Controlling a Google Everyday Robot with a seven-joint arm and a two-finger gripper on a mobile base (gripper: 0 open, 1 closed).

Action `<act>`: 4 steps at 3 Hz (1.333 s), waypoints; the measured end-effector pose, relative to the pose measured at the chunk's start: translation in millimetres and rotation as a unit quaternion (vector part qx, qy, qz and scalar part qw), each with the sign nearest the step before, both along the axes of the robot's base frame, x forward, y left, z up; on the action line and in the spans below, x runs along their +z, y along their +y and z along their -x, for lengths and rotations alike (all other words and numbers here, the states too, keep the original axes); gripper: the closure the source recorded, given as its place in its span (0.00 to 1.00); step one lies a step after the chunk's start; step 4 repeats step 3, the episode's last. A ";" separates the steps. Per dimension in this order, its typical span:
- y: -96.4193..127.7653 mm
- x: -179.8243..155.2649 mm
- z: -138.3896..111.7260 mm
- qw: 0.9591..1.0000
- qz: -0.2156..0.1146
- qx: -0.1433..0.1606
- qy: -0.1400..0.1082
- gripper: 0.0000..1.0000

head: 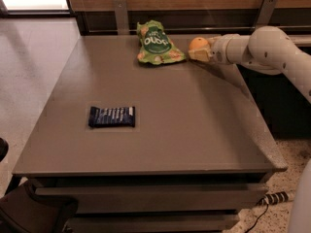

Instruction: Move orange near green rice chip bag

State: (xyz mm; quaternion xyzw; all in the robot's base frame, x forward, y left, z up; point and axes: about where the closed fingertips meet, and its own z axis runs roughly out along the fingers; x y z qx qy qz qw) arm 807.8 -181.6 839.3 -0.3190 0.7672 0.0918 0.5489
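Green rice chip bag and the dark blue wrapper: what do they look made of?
Green rice chip bag: thin plastic film, probably; crinkled, glossy. Dark blue wrapper: likely similar film, flat, faint sheen. The pincer is at the orange, beside the bag.

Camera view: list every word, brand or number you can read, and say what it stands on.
On the green rice chip bag: white lettering, too blurred to read.
On the dark blue wrapper: white print, too blurred to read.
The orange, the hand at it just right of the bag, the table: no text.
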 end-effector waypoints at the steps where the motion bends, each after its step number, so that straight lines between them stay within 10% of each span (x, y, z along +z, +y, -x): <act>1: 2.6 -1.4 -0.5 1.000 0.000 0.002 0.001 0.14; 4: 5.4 -2.8 -1.0 1.000 -0.001 0.004 0.002 0.00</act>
